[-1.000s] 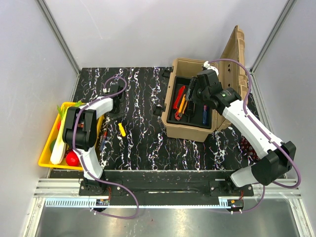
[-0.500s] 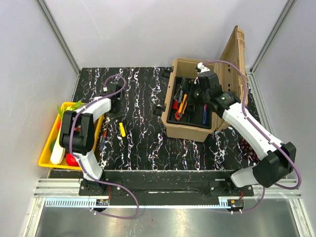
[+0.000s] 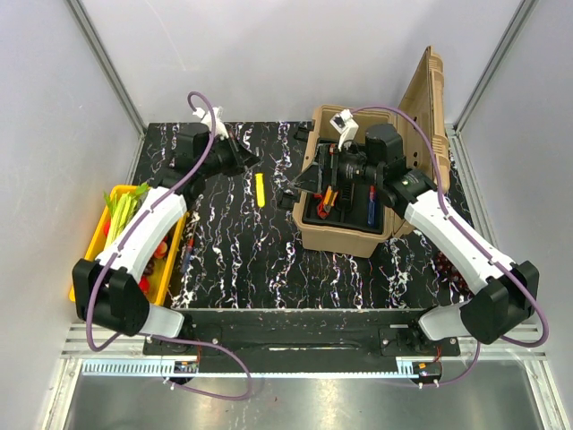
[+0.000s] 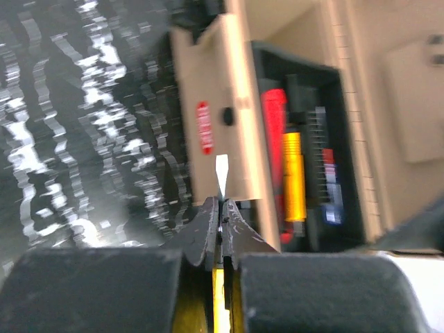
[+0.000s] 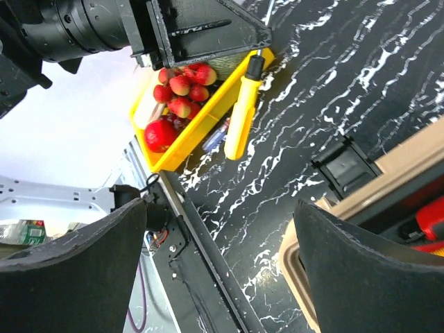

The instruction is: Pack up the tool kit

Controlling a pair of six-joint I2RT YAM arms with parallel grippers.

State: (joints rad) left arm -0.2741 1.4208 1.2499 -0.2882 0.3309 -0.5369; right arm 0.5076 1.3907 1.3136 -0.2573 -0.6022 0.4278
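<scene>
The tan toolbox stands open at the right, lid upright. Its black tray holds red, orange and blue handled tools. These also show in the left wrist view as red, orange and blue, inside the box. My left gripper is shut on the shaft of a yellow-handled screwdriver, held above the table left of the box. My right gripper is wide open and empty over the box's left edge.
A yellow tray of vegetables and red fruit sits at the left table edge. A small blue-handled tool lies beside it. Dark red fruit lies right of the box. A black latch juts from the box's left side.
My left gripper has lifted the yellow screwdriver off the table and swung it up and right toward the toolbox. My right gripper has moved left from over the tray to the box's left edge.
</scene>
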